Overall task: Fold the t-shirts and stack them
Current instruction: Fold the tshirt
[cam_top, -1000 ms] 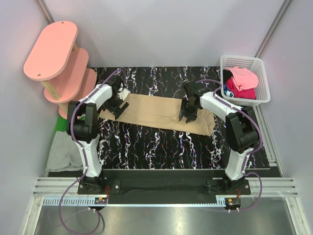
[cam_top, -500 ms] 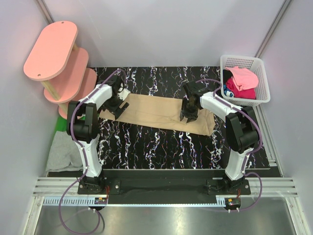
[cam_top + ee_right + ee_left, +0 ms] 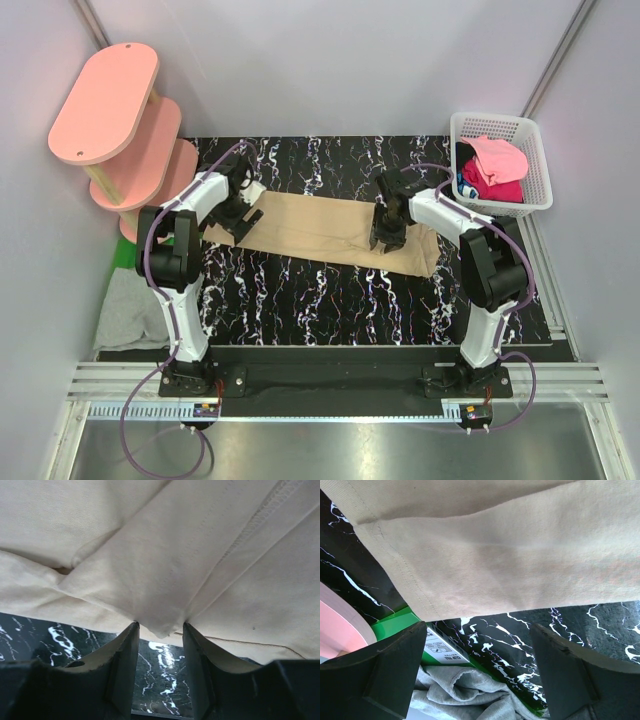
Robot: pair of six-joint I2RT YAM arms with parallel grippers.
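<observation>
Left pincer [image 3: 479,635] apart over edge of tan t-shirt [image 3: 320,228]; right pincer [image 3: 160,630] closing on its fold

Right pincer [image 3: 385,243] edged slightly rightward — jaws a touch tighter on tan t-shirt [image 3: 320,228] fold.

Your left arm [image 3: 200,198] and right arm [image 3: 440,212] wear white shells over black joints; purple cables [image 3: 147,265] trail each. Both bases [image 3: 190,378] are black.

Pale walls [image 3: 350,60] close me in on three sides, evenly lit. My table [image 3: 300,300] is black with white marbling; pink oval shelves [image 3: 105,100] stand at its left, a white basket [image 3: 541,170] at its right.
</observation>
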